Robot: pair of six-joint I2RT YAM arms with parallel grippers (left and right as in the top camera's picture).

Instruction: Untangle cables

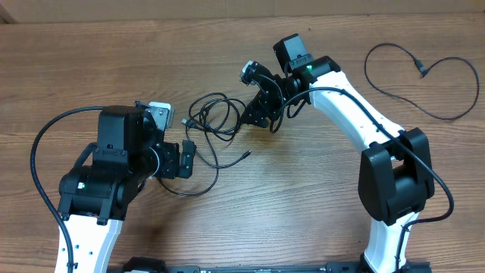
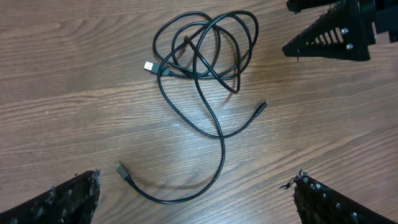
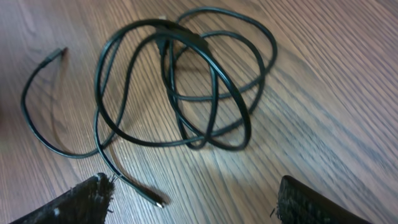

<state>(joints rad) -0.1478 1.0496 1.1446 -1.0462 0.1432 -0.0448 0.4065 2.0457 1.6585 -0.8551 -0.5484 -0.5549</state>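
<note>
Right claw (image 3: 194, 186): fingers spread wide at the lower corners of its own view, nothing between them. It hangs low over the near edge of the tangled cords (image 3: 177, 34), which fill the middle and upper part of that view as several overlapping loops lying flat on the table (image 1: 303, 197). Judgement: the wide, empty stance fits either a fresh let-go or a line-up for a new pick, and the pictures cannot say which. A loose end (image 3: 155, 200) lies just inside the left finger and looks like the easiest strand to take. Left claw (image 2: 196, 180): also wide and empty, fingers in the lower corners of its view, set back from the knot. A long tail curves down from the loops to a plug (image 2: 122, 169) near its left finger. Probably it waits there to pin or pull that tail while the other arm works. In the same view a flat plug (image 2: 148, 66) pokes out left of the loops and a thin tip (image 2: 264, 104) points to the right. Three ends suggest more than one cord in the heap. In the overhead view the heap sits centre frame between the two claws. A lone cord (image 1: 420, 70) lies open in the upper right, well apart, likely already sorted.
</note>
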